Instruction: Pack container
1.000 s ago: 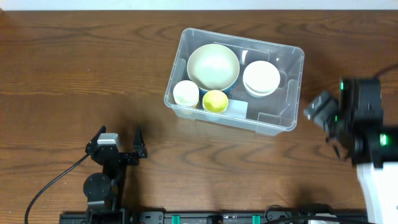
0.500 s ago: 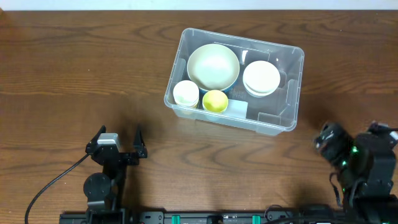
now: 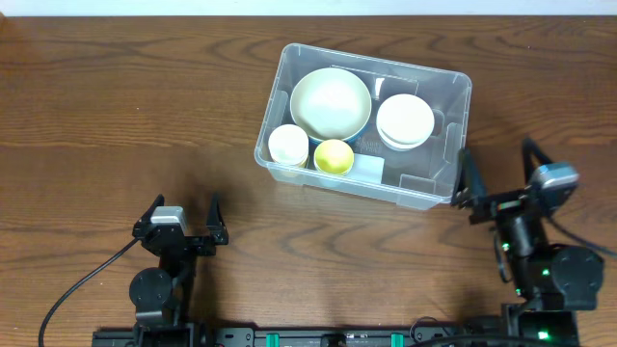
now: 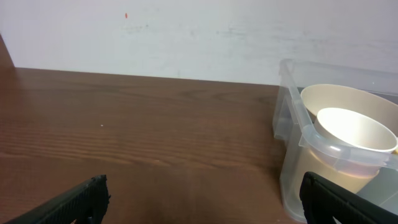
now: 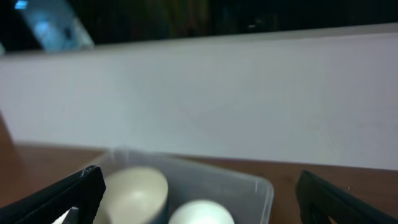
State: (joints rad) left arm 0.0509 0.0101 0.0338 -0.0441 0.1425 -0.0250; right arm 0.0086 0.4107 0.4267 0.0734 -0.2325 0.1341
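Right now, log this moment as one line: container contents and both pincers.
container: large bowl, white bowl, white cup, yellow cup inside | left pincer: open, empty | right pincer: open, empty, beside container

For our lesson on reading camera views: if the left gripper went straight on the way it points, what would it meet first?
Nothing close, it seems: the left gripper faces bare table up to the white wall. The container lies off to its right, probably outside that line.
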